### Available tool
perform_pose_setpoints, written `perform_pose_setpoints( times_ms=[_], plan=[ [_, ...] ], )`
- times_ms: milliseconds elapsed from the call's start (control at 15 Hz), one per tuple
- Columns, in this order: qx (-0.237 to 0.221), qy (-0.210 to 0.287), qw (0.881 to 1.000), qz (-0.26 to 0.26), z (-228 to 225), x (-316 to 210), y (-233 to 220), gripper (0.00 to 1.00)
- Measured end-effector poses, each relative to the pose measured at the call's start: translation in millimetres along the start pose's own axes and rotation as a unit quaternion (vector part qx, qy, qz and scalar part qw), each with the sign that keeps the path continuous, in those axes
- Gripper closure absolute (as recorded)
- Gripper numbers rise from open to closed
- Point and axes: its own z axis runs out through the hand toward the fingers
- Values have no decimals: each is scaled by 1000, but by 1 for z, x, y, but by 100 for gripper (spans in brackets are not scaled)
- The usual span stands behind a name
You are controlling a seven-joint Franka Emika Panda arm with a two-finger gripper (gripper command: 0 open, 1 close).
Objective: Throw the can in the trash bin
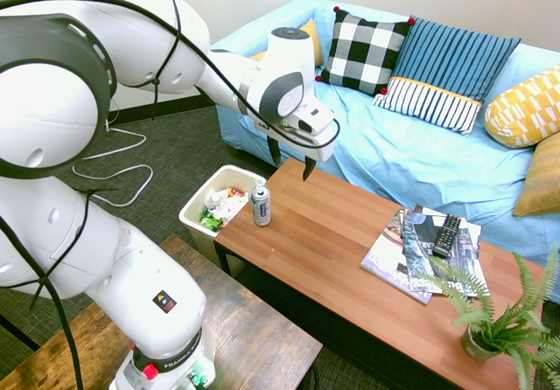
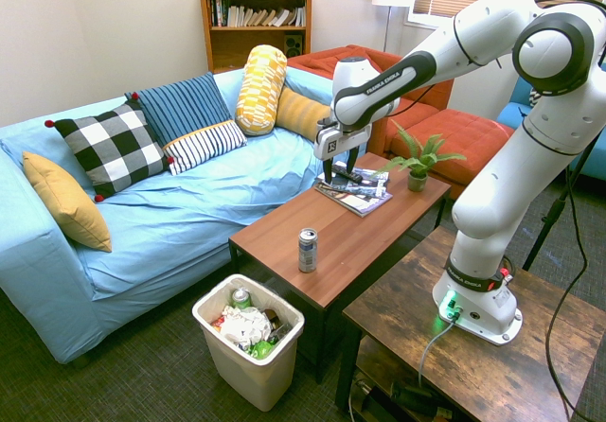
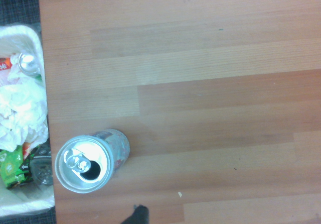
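Observation:
The can (image 1: 261, 205) (image 2: 308, 250) stands upright near the end of the wooden coffee table (image 1: 341, 241), with its opened top facing up in the wrist view (image 3: 90, 161). The cream-white trash bin (image 1: 194, 208) (image 2: 248, 370) (image 3: 25, 208) sits on the carpet just past that table end, close to the can. It holds crumpled paper, wrappers and another can. My gripper (image 1: 291, 165) (image 2: 333, 178) hangs open above the table. It is higher than the can and a short way off along the table, away from the bin, with nothing between its fingers.
A stack of magazines (image 1: 407, 254) with a black remote (image 1: 447, 235) lies further along the table, and a potted fern (image 1: 499, 320) stands at its far end. A blue sofa (image 1: 411, 158) with several cushions runs along the table's far side.

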Motion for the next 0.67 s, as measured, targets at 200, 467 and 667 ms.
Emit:
perform_pose_setpoints(
  times_ms=[200, 467, 667],
  plan=[
    [-1, -1, 1000, 0, 5, -3, -4, 0],
    [20, 2, 1000, 23, 31, -17, -24, 0],
    [30, -2, 999, 44, 47, -39, -41, 0]
  ],
)
